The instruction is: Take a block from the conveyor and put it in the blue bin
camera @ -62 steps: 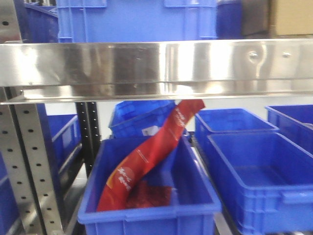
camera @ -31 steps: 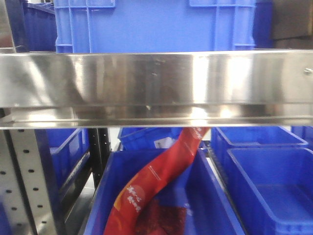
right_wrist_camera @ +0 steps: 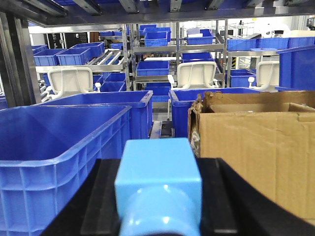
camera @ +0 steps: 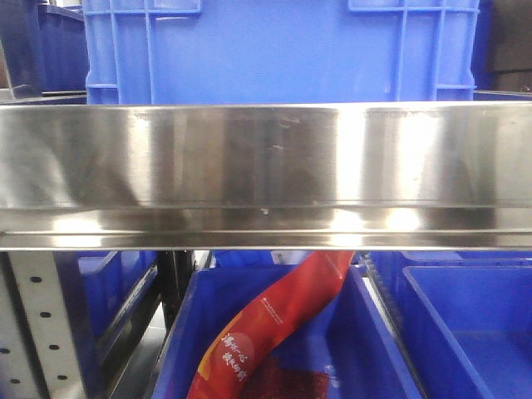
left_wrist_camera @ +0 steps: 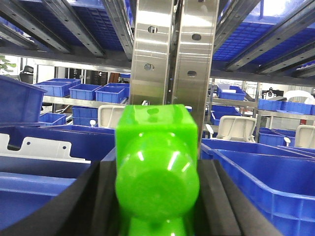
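Observation:
My left gripper [left_wrist_camera: 157, 169] is shut on a bright green block [left_wrist_camera: 156, 130], which fills the gap between its black fingers [left_wrist_camera: 91, 196]. It is held in the air in front of a steel rack upright [left_wrist_camera: 172, 54], above blue bins [left_wrist_camera: 268, 179]. My right gripper [right_wrist_camera: 160, 179] is shut on a light blue block [right_wrist_camera: 158, 162] between its black fingers [right_wrist_camera: 229, 196]. It is held beside a large blue bin [right_wrist_camera: 59, 147] on the left. The conveyor is out of view in all views.
A cardboard box [right_wrist_camera: 258, 142] stands right of the right gripper. In the front view a wide steel shelf beam [camera: 266, 174] crosses the frame, with a blue crate [camera: 274, 50] on top. Below it a blue bin [camera: 179, 332] holds a red packet [camera: 274, 320].
The front view has shifted: the steel beam now sits lower and larger in the frame, and the bin with the red packet has dropped to the bottom edge.

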